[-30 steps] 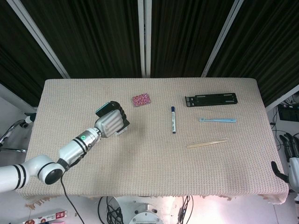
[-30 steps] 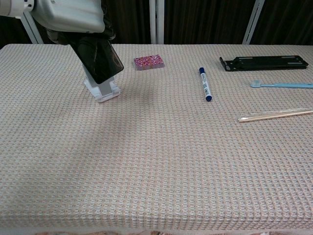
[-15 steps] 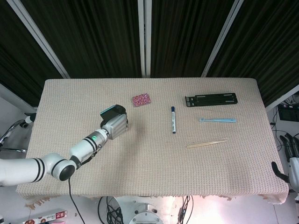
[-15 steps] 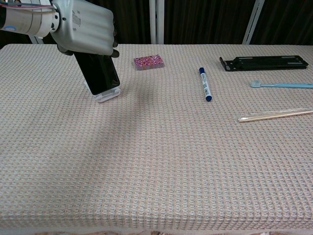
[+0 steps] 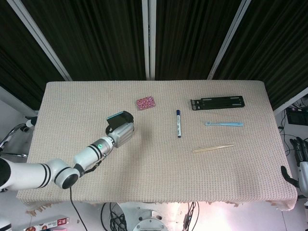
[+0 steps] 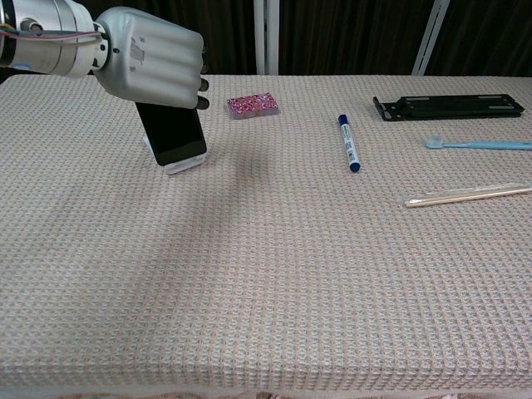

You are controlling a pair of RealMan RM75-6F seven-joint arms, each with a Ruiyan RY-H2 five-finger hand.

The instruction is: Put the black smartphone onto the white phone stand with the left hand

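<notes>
In the chest view the left hand (image 6: 154,68) sits at the upper left of the frame, its fingers (image 6: 189,62) curled down over the top end of the black phone (image 6: 173,133) and grasping it there. The phone hangs out below the fingers, so only its lower part shows, with the dark screen facing the camera. Its long axis runs up and down, and the top leans back and toward the left of the frame. The bottom edge of the phone meets the white stand (image 6: 183,162), of which only a small lip shows under and beside the phone; whether the phone's weight rests fully on the stand cannot be told. In the head view the same hand (image 5: 123,133) lies left of centre, and the phone (image 5: 119,118) peeks out above it as a dark slab with a pale edge.

The right hand (image 5: 297,161) shows only at the far right edge of the head view, off the counter (image 6: 266,291); it is open and empty.

Along the upper part of the counter lie a pink sparkly block (image 6: 253,105), a blue marker (image 6: 347,143), a black tray (image 6: 449,106), a blue toothbrush (image 6: 480,144) and a pair of wooden chopsticks (image 6: 467,194).
</notes>
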